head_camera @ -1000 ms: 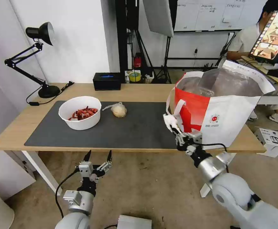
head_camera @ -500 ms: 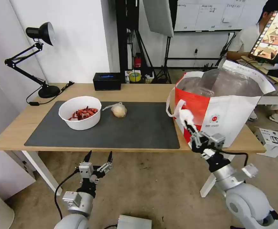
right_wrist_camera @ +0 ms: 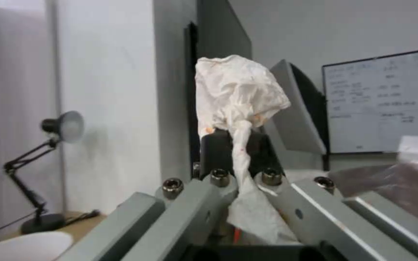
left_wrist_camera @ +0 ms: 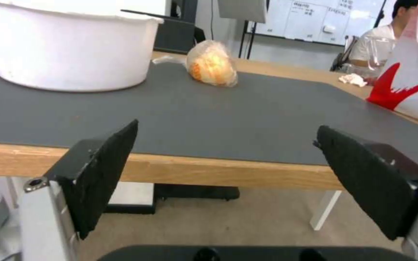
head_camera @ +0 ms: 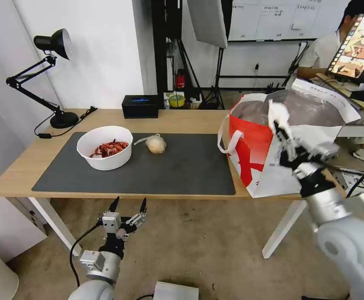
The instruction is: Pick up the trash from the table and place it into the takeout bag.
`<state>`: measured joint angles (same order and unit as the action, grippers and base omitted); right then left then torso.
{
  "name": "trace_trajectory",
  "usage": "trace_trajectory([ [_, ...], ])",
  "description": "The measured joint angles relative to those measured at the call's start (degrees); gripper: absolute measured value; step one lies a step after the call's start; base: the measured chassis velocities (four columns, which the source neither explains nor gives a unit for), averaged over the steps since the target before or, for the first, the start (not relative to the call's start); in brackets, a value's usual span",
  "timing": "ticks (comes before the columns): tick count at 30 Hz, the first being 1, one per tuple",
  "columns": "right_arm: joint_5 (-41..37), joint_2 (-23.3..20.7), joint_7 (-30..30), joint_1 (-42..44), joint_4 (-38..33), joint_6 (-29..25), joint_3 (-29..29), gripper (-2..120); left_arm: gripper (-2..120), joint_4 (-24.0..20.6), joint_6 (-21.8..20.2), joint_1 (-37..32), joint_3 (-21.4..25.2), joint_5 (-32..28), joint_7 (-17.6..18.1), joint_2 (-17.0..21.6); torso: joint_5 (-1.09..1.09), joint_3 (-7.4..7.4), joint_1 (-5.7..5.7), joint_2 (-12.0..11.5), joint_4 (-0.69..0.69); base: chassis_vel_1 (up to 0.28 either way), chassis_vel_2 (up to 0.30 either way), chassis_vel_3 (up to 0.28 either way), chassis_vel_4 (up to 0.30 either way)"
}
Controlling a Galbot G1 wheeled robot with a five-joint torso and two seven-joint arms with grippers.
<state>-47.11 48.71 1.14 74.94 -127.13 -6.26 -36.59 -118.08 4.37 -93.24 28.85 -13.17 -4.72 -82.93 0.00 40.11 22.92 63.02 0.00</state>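
Trash in hand: crumpled white tissue [head_camera: 277,111], pinched in the right gripper [head_camera: 282,132] and held up above the front edge of the takeout bag [head_camera: 265,166]; in the right wrist view the tissue [right_wrist_camera: 238,98] is a puffed wad with a twisted tail running down between the shut fingers [right_wrist_camera: 216,146], with a few small orange specks on it.
Hidden near the right gripper: the tail's lower end disappears among the grey linkage; the finger pads are mostly covered by paper.
Left gripper: left gripper [head_camera: 127,206] sits low in front of the worktop's near edge, below the mat, its black fingers [left_wrist_camera: 100,170] spread wide with nothing between them.
Worktop: light-wood worktop [head_camera: 19,171] with a dark grey mat [head_camera: 182,171].
Bowl: white bowl [head_camera: 104,148] on the mat's left part, red shells inside; from the left wrist view its contents are hidden by its wall.
Bagged lump: clear bag around a beige lump [head_camera: 154,144], just to the right of the bowl and apart from it.
Takeout bag: white and red, silver lining, standing at the worktop's right end; the right arm covers part of its front, and what lies inside cannot be made out.
Far edge: black tissue box [head_camera: 140,106] at the back of the worktop.
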Motion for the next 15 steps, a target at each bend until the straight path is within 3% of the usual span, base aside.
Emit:
trace_trajectory([
  [2, -0.5, -0.6, 0.7, -0.5, 0.0, 0.6, -0.1, 0, 100, 0.0, 0.0, 0.0, 0.0, 0.0, 0.0, 0.0, 0.0, 0.0, 0.0, 0.0, 0.0, 0.0, 0.0, 0.0, 0.0],
  [8, -9.6, -7.8, 6.1, -8.5, 3.5, 7.5, -1.5, 0, 100, 0.0, 0.0, 0.3, 0.3, -1.0, 0.0, 0.3, 0.02, 0.0, 0.0, 0.0, 0.0, 0.0, 0.0, 0.0, 0.0],
  [10, -13.4, -11.8, 8.2, -14.5, 6.2, 11.2, -0.5, 0, 100, 0.3, 0.0, 0.6, 0.3, -1.1, -0.1, 0.3, 0.01, 0.0, 0.0, 0.0, 0.0, 0.0, 0.0, 0.0, 0.0],
  [15, -16.1, -16.8, 10.8, -22.2, 10.0, 17.2, 2.3, 0, 100, 0.7, 0.0, 1.1, 0.0, -1.1, -0.1, -0.1, 0.0, 0.0, 0.0, 0.0, 0.02, 0.0, 0.0, 0.0, 0.0],
])
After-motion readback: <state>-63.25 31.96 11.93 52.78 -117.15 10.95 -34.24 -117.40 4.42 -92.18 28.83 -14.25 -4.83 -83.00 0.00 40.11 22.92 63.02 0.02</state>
